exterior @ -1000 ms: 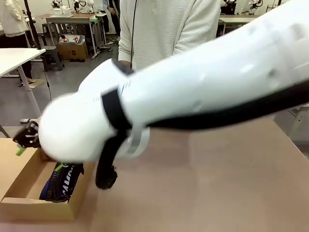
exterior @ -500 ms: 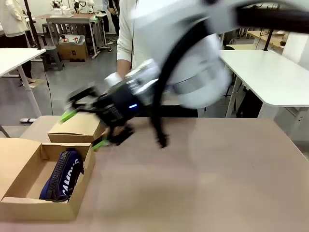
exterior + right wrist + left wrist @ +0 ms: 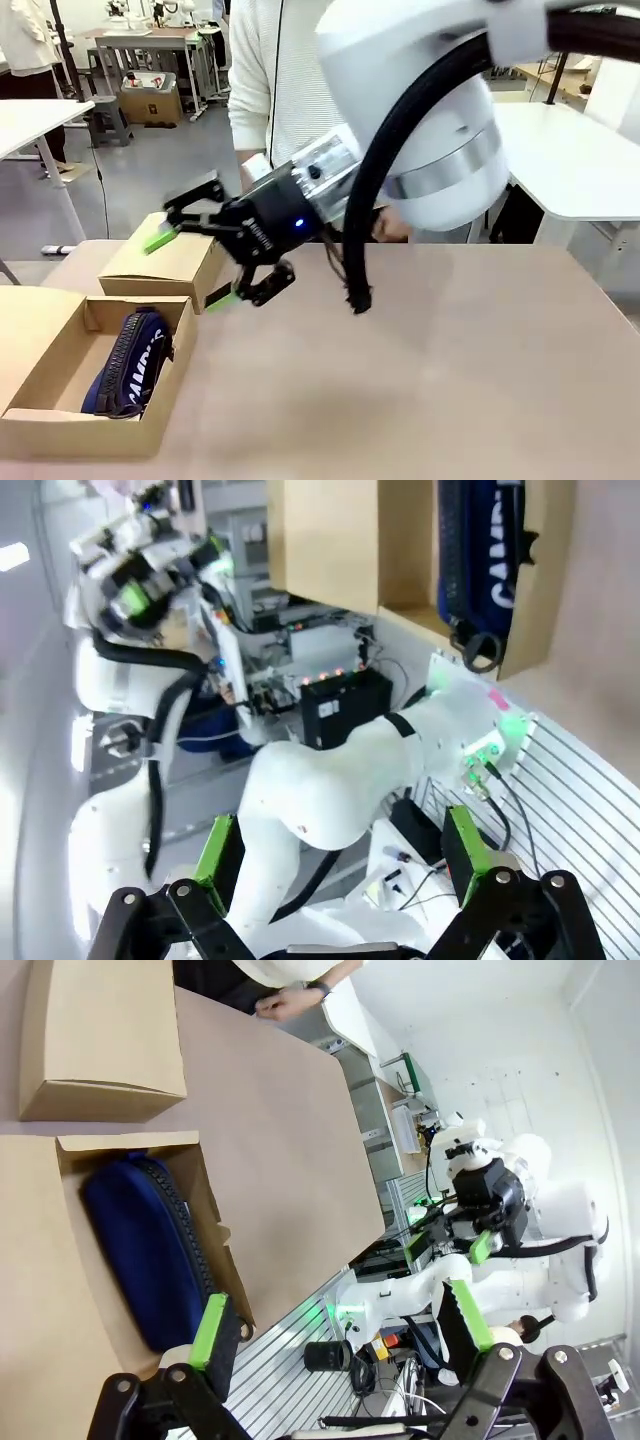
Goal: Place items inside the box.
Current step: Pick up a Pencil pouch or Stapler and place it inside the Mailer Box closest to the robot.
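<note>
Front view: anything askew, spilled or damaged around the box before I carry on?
Nothing stands out. The navy pouch lies inside the open box, along its right wall, zip upward. The closed box behind it sits flat and looks undamaged. The right gripper hangs open and empty beside that closed box.

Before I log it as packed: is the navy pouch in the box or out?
In: the navy pouch lies inside the open box, between its walls.
</note>
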`<state>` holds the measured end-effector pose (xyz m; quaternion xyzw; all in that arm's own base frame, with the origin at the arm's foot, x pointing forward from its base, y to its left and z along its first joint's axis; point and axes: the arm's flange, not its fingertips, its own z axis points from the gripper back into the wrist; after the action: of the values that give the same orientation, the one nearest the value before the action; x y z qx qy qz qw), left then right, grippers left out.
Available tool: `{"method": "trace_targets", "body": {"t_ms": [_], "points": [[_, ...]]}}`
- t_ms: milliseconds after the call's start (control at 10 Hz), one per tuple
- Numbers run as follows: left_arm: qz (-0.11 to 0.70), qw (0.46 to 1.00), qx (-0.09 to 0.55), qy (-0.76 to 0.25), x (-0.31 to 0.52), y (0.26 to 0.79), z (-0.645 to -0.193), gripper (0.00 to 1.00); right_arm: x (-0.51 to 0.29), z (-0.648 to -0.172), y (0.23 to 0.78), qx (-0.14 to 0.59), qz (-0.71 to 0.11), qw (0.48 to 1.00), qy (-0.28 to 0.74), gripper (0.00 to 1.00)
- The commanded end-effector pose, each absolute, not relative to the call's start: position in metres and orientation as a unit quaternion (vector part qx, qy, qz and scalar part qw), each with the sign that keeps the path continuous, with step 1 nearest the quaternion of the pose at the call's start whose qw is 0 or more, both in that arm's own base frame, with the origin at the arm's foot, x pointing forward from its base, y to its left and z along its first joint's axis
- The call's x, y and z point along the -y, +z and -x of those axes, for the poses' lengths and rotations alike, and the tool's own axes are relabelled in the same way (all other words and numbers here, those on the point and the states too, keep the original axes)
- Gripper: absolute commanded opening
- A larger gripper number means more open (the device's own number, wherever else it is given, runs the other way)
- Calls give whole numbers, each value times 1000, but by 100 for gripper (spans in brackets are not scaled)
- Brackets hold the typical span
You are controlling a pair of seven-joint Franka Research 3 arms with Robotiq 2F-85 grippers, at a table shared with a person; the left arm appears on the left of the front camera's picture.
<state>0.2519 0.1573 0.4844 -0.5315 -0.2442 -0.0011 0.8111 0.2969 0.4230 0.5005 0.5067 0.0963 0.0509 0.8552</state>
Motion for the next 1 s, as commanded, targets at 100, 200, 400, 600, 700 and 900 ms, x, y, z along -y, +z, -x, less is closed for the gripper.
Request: {"method": "trace_targets", "body": {"t_ms": [100, 200, 400, 600, 700, 900], "points": [[535, 807, 250, 1, -157, 485, -252, 100, -284, -310, 524, -105, -580, 807, -8, 100], [535, 807, 250, 1, -157, 485, -252, 100, -213, -302, 526, -117, -620, 776, -22, 100], [535, 807, 250, 1, -157, 485, -252, 100, -109, -283, 513, -82, -675, 733, -25, 100], [535, 807, 250, 1, -157, 485, -252, 100, -28, -270, 474, -26, -686, 723, -77, 100], [535, 807, 250, 1, -157, 485, -252, 100, -10, -268, 459, -6, -709, 700, -87, 100], [535, 807, 250, 1, -157, 485, -252, 100, -2, -266, 415, 2, -694, 708, -132, 100]]}}
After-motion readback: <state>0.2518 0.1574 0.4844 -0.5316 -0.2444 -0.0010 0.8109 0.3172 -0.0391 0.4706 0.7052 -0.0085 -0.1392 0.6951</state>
